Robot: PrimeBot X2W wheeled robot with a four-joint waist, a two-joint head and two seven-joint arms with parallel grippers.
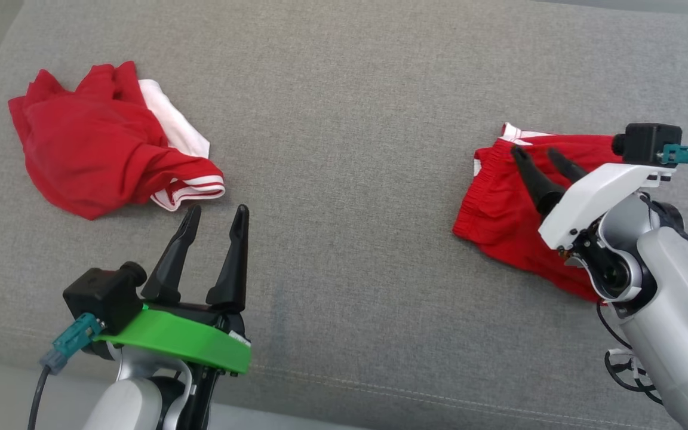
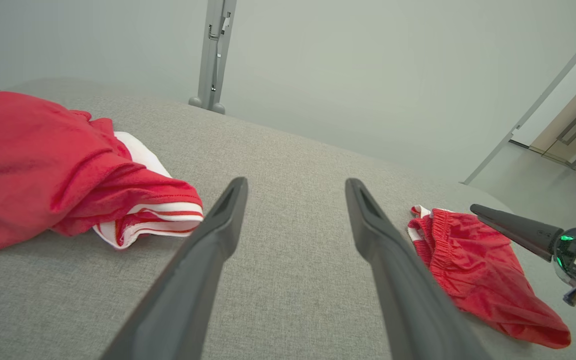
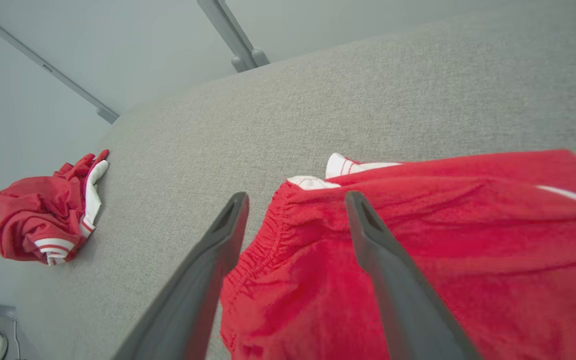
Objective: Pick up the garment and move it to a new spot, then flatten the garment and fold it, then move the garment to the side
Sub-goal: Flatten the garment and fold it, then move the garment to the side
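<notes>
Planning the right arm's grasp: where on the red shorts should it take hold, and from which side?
Probably the gathered waistband of the red shorts, from above: that bunched edge faces the robot's left, lies exposed, and the open right gripper hangs over it.

Head view: high, looks forward and down on grey fabric surface [image 1: 344,89], mid range. You see left claw [image 1: 218,208] lower left, right claw [image 1: 534,150] at right.
Left wrist view: low, near surface, faces along own fingers toward pale wall [image 2: 368,75]; right claw enters at its right edge.
Right wrist view: tilted, close above red shorts [image 3: 418,250].
Shared by all three: surface, shorts, crumpled red garment [image 1: 93,149]. Both wrist views share grey upright post [image 2: 213,55] at far edge.
</notes>
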